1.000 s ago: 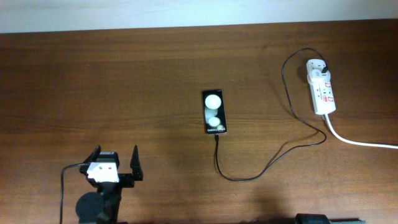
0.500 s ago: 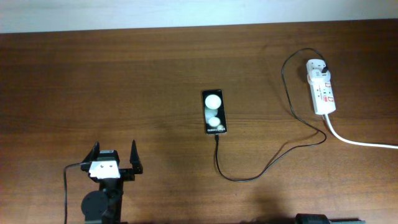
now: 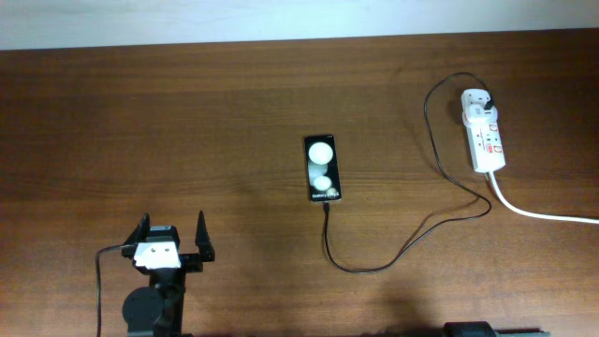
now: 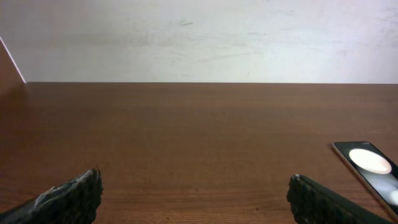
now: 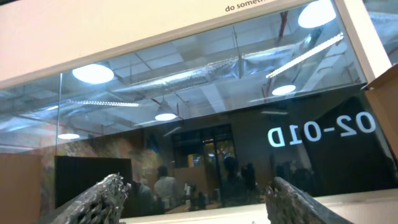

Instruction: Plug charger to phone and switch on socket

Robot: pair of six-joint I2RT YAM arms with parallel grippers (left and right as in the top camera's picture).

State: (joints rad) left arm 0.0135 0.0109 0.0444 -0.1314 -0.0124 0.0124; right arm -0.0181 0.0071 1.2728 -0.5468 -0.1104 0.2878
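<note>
The phone lies flat at the table's middle, its glossy face showing two white spots; its edge also shows in the left wrist view. The thin black charger cable runs from the phone's near end, loops right and goes up to a black plug seated in the white socket strip at the far right. My left gripper is open and empty near the front left edge, far from the phone; it also shows in the left wrist view. My right gripper is open, empty, and points up at a window.
The socket's thick white cord trails off to the right edge. A white wall runs along the table's far edge. The left arm's base sits at the front edge.
The left gripper shifted slightly and straightened between one second and half a second ago. Since then only the right gripper has moved, opening wider.
</note>
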